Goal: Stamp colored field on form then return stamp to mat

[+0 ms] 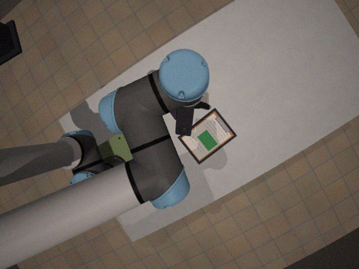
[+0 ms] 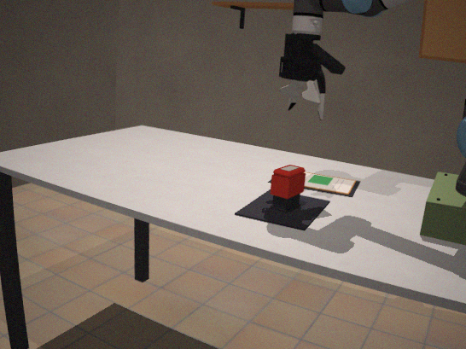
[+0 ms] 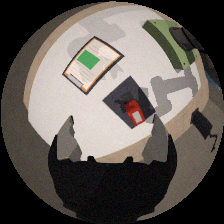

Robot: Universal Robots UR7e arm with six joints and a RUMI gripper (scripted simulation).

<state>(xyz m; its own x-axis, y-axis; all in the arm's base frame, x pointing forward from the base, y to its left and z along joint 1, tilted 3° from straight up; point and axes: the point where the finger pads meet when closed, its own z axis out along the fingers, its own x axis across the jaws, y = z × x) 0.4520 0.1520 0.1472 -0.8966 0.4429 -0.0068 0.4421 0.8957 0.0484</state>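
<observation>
Presently, the stamp [image 2: 288, 184] [image 3: 135, 113] stands upright on the dark mat [image 2: 256, 212] [image 3: 117, 97], red body above a black foot, pale patch on top. In the exterior view the mat lies nearer the front long edge of the tabletop [image 1: 279, 63] [image 2: 149, 167] [image 3: 45, 100]; top view: stamp and mat hidden under the arm. Clipboard [image 1: 217, 148] [image 2: 355, 189] [image 3: 74, 84] flat, beyond the mat toward the opposite long edge; it bears the form [image 1: 215, 125] [image 2: 341, 184] [image 3: 102, 55], whose field [image 1: 208, 140] [image 2: 320, 180] [image 3: 88, 59] reads solid green. Gripper [image 1: 201, 118] [image 2: 306, 113] [image 3: 112, 115]: fingers spread wide, nothing between them, well above the tabletop and apart from the stamp. Green block [image 1: 115, 148] [image 2: 444, 218] [image 3: 170, 42] sits by the short edge at the arm's end of the tabletop, further from the far short edge than mat and clipboard.
</observation>
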